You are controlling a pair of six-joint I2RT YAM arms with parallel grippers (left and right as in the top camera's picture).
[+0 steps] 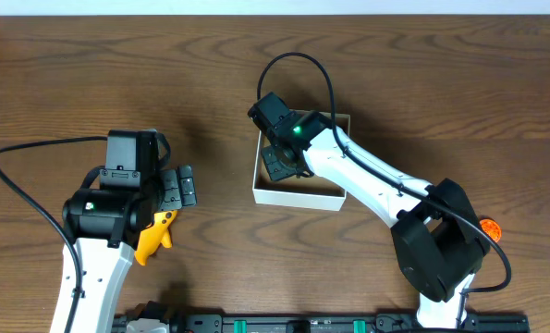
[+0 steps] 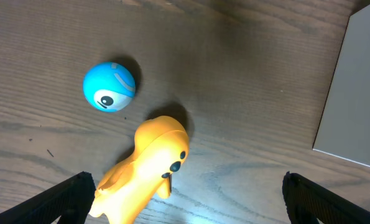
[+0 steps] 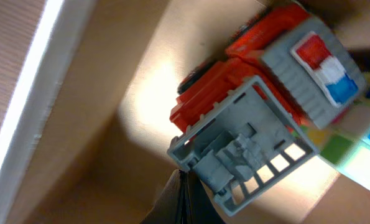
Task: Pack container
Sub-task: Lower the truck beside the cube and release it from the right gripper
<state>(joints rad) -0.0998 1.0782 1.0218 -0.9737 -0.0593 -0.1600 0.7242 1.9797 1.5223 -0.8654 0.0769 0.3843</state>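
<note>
Holding the left gripper (image 1: 184,187) spread wide, well left of the container (image 1: 298,197), above a yellow duck toy (image 2: 147,171) and a blue ball (image 2: 109,86) lying on the wooden table (image 1: 117,74) bearing that container. Reaching the right gripper (image 1: 279,165) down inside the container, close over a red and grey toy truck (image 3: 247,118) sitting on its brown floor, its jaws clenched shut.

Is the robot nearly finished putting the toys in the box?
About partway. Done: a red and grey toy truck lies inside the container, with the right gripper down in there; whether it grips the truck is unclear. In hand: the left gripper hangs open above the yellow toy, holding nothing. Still to do: that toy and the blue ball are on the table, outside.
</note>
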